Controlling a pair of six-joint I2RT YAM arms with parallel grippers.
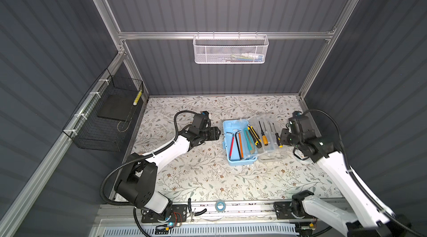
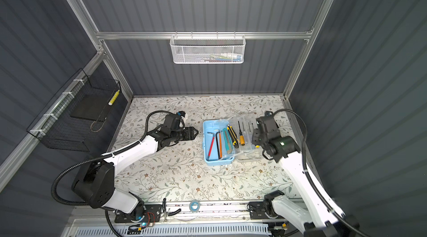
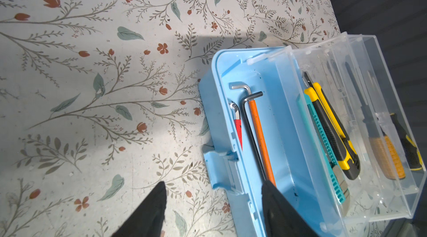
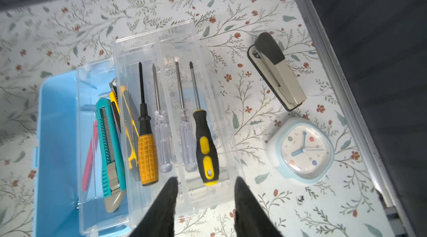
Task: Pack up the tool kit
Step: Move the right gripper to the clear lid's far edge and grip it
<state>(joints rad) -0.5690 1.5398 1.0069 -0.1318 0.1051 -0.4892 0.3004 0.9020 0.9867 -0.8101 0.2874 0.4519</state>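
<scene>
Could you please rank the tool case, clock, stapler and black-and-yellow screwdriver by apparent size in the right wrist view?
Largest: tool case.
Next: clock and stapler, too alike to rank.
Smallest: black-and-yellow screwdriver.

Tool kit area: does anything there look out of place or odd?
A stapler and an alarm clock lie on the table beside the open tool kit; neither looks like a tool that belongs in it.

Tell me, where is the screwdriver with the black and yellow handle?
The black-and-yellow-handled screwdriver lies in the opened clear lid of the light-blue plastic tool kit, right of centre in a top view, outermost beside a clear-handled screwdriver.
</scene>
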